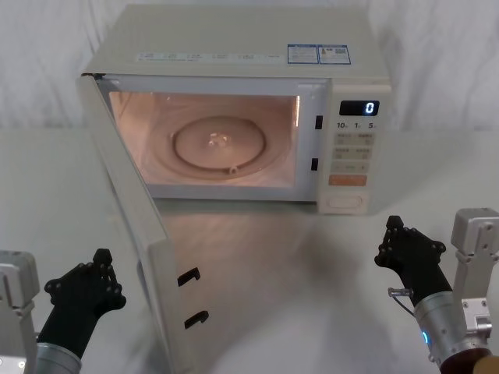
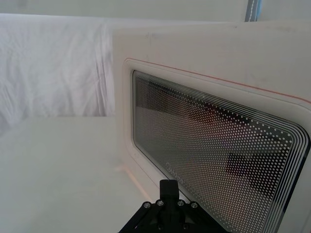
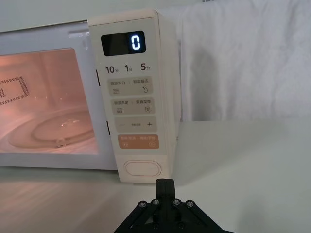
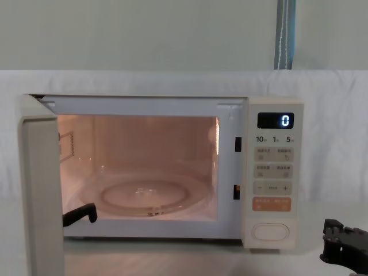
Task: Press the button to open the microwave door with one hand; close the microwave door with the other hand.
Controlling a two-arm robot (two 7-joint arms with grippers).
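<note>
The left gripper (image 1: 100, 261) hovers low at the near left, just outside the microwave door (image 1: 129, 234), fingers together on nothing. The right gripper (image 1: 392, 226) sits near right, short of the button (image 1: 345, 202), also closed and empty. The door hangs wide open off the microwave (image 1: 234, 62), cavity lit, so I'd say the press is done and closing remains: the left gripper should push the door's outer face shut. The display (image 3: 123, 44) reads "0", with "10", "1", "5" below
</note>
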